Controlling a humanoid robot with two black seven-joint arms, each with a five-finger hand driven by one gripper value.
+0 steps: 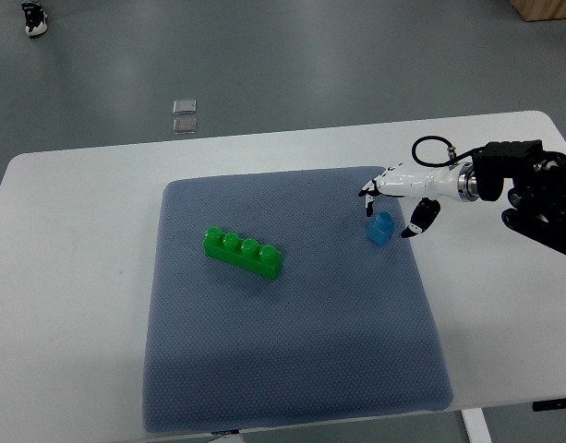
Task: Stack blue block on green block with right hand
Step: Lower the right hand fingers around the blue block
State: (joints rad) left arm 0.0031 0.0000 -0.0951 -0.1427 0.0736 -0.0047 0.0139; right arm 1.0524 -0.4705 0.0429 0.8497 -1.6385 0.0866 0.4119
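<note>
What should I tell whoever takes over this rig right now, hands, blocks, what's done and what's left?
Right hand: over the mat's right part, fingers spread around the blue block, no grasp visible.
Left hand: not in view.
Blue block: upright on the mat, right of centre.
Green block: lies on the mat left of centre, well apart from the blue one, nothing on it.
Done: right hand has reached the blue block.
Left: grasp, lift, carry over, set on green block.
</note>
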